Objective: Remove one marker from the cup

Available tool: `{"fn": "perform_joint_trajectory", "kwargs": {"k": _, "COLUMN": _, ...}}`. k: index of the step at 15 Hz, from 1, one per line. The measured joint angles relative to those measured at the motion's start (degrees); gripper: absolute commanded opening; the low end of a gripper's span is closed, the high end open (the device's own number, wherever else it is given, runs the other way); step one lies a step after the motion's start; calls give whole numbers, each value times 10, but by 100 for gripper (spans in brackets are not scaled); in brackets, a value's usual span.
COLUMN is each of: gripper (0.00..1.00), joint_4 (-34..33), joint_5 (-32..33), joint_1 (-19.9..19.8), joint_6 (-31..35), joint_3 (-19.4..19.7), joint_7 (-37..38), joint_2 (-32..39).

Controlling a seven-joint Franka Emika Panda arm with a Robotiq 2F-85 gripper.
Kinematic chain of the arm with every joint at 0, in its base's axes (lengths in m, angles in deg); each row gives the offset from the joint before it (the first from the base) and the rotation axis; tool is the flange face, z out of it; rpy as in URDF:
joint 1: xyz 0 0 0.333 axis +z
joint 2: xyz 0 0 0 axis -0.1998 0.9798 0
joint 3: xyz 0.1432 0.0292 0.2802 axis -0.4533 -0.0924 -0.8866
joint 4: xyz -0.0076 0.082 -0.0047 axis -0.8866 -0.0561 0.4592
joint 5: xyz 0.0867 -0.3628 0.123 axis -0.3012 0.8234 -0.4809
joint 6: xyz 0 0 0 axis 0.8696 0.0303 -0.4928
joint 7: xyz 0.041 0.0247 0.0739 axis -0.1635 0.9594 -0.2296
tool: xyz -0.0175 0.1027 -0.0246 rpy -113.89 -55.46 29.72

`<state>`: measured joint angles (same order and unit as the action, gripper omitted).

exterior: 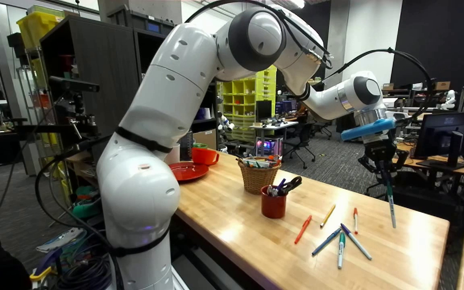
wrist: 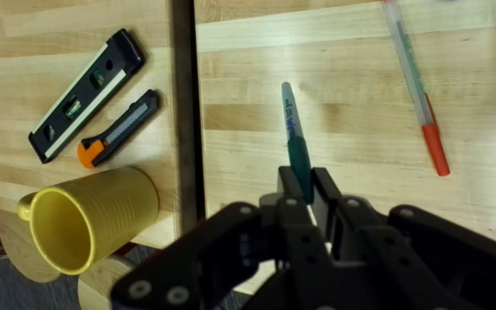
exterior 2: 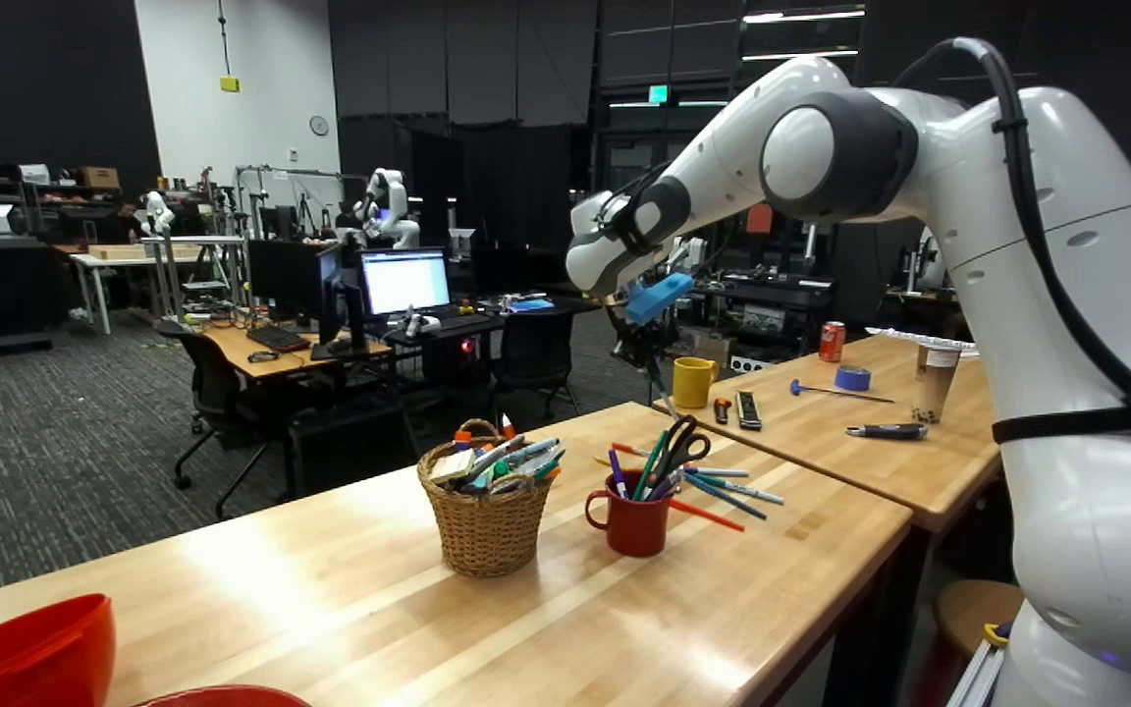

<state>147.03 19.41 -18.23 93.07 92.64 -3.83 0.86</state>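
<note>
Teal-capped marker (wrist: pixel 296 140) is out of the red cup (exterior: pixel 273 207) and well apart from it, on the side where loose pens (exterior: pixel 341 253) lie. Gripper (wrist: pixel 303 183) pinched on the marker's cap, barrel pointing down, slightly tilted. Removal looks done; set-down seems what's left. To do it well: hold firm, lower gently onto the table (wrist: pixel 360 142) beyond the cup, clear of the pens, lean the barrel toward flat, then ease off slowly so it doesn't topple or roll. Can't tell whether the tip touches the table. Pinch is dark and hard to read in both exterior views. Cup walls hide how many markers are inside; scissors (exterior: pixel 291 185) poking out of the cup block some too. Red-capped marker (wrist: pixel 414 86) cut off at the wrist view's top.
</note>
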Motion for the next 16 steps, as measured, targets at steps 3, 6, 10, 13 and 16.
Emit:
{"fn": "perform_joint_trajectory", "kwargs": {"k": 3, "gripper": 3, "joint_4": 0, "joint_5": -1, "joint_1": -1, "joint_6": -2, "joint_3": 3, "joint_7": 4, "joint_2": 15}}
{"fn": "perform_joint_trajectory", "kwargs": {"k": 6, "gripper": 44, "joint_4": 0, "joint_5": -8, "joint_1": -1, "joint_6": -14, "joint_3": 0, "joint_7": 4, "joint_2": 23}}
{"fn": "perform_joint_trajectory", "kwargs": {"k": 10, "gripper": 70, "joint_4": 1, "joint_5": -41, "joint_1": 0, "joint_6": -36, "joint_3": -16, "joint_7": -2, "joint_2": 22}}
{"fn": "perform_joint_trajectory", "kwargs": {"k": 13, "gripper": 90, "joint_4": 1, "joint_5": -92, "joint_1": -2, "joint_6": -47, "joint_3": -32, "joint_7": -21, "joint_2": 14}}
{"fn": "perform_joint_trajectory", "kwargs": {"k": 16, "gripper": 100, "joint_4": 1, "joint_5": -153, "joint_1": -3, "joint_6": -64, "joint_3": -48, "joint_7": -47, "joint_2": -11}}
